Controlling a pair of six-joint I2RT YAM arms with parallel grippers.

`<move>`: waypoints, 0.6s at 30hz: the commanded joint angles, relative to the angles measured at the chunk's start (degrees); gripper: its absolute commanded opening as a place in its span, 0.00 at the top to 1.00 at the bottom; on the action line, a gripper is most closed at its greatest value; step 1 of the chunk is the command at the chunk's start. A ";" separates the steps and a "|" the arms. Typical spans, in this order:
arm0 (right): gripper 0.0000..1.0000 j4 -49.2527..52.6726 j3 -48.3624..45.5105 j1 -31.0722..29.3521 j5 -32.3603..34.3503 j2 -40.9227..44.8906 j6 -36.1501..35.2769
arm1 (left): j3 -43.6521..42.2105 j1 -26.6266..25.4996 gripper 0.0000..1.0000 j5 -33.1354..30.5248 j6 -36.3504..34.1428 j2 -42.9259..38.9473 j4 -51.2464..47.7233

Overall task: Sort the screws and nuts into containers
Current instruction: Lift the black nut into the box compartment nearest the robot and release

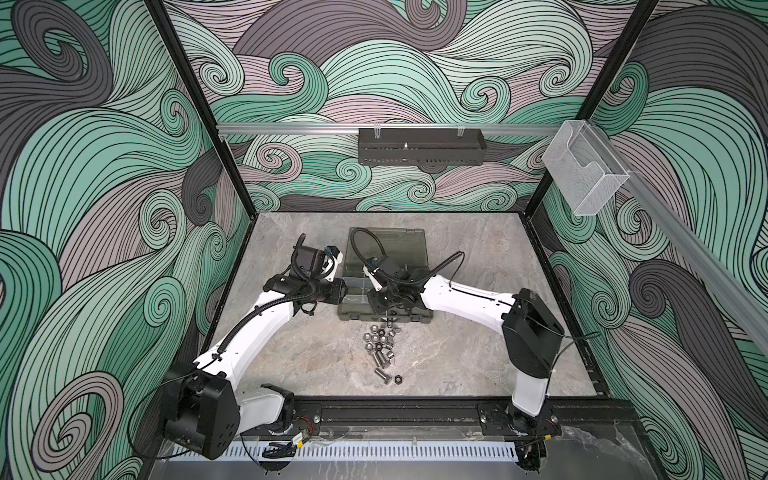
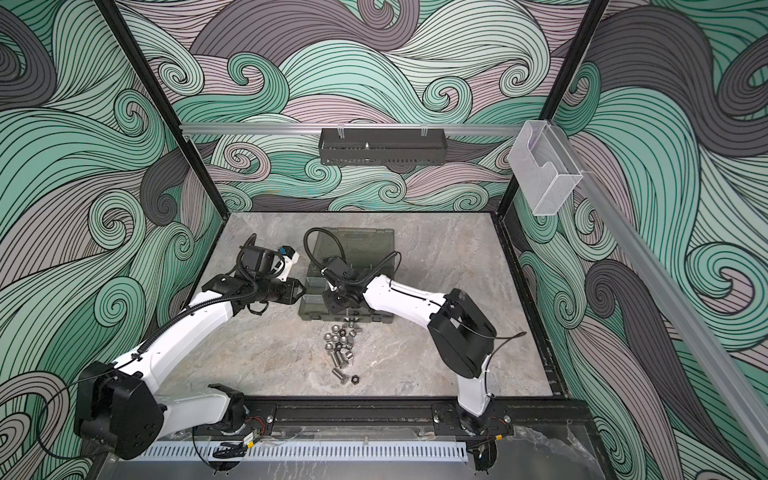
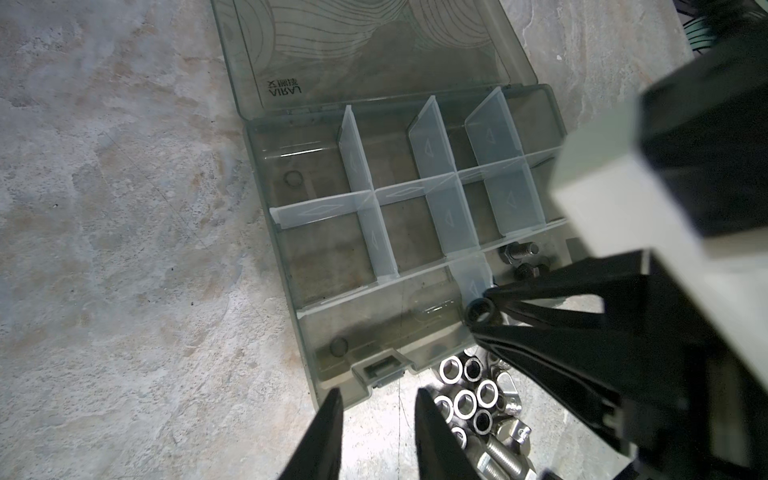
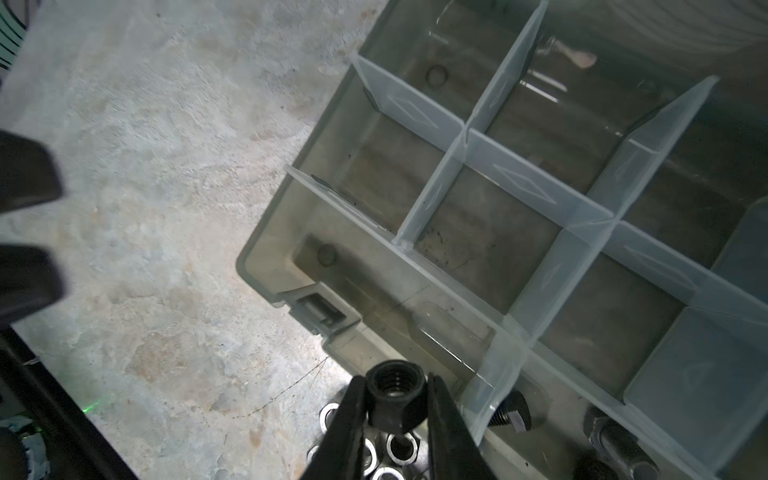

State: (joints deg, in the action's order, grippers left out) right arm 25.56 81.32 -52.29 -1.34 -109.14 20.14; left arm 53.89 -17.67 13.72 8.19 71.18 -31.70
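My right gripper (image 4: 395, 384) is shut on a black nut (image 4: 395, 392), hanging over the front edge of the smoky-grey case (image 1: 353, 309), beside a clear divider (image 3: 471, 274). The same nut (image 3: 481, 311) shows in the left wrist view. The containers (image 3: 328, 253) are mostly bare; one front compartment holds three pieces (image 3: 517, 251), a black screw (image 4: 509, 411) nearest the divider. My left gripper (image 3: 378, 399) is open and holds nothing, at the case's left front corner. In both top views, screws and nuts lie in a pile (image 1: 380, 345) (image 2: 343, 345) in front of the case.
The case lid (image 1: 386, 245) lies open and flat behind the compartments. A black perforated tray (image 1: 419, 145) hangs on the back wall and a white wire-mesh box (image 1: 582, 174) on the right rail. A lone screw (image 1: 382, 373) and a black nut (image 1: 397, 379) lie at the pile's near end.
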 commanded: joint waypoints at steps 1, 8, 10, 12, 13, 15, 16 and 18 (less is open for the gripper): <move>0.71 0.96 2.00 0.53 -1.54 -1.57 -0.11 | 1.25 0.50 0.67 1.05 0.34 0.54 0.11; 0.67 0.63 2.00 0.77 -1.51 -1.60 0.33 | 1.36 0.60 0.67 1.49 0.43 0.74 0.15; 0.67 0.61 1.88 0.79 -1.42 -1.27 0.33 | 1.31 0.62 0.67 1.49 0.43 0.80 0.11; 0.67 0.55 1.56 0.87 -1.45 -0.83 0.56 | 1.31 0.69 0.67 1.49 0.43 0.78 0.15; 0.67 0.57 1.41 0.88 -1.43 -0.50 0.60 | 1.34 0.64 0.67 1.49 0.41 0.82 0.14; 0.66 0.56 1.13 0.89 -1.38 0.17 0.67 | 1.35 0.71 0.67 1.65 0.42 0.83 0.15; 0.67 0.56 0.90 0.96 -1.22 0.63 0.78 | 1.31 0.66 0.67 1.74 0.43 0.89 0.11; 0.66 0.60 0.43 1.01 -0.95 1.74 0.86 | 1.35 0.70 0.67 1.92 0.43 0.98 0.15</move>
State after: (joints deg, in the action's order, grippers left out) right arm 25.93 81.91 -51.72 -2.46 -110.78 20.38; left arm 53.89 -17.63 14.44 8.21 71.81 -31.68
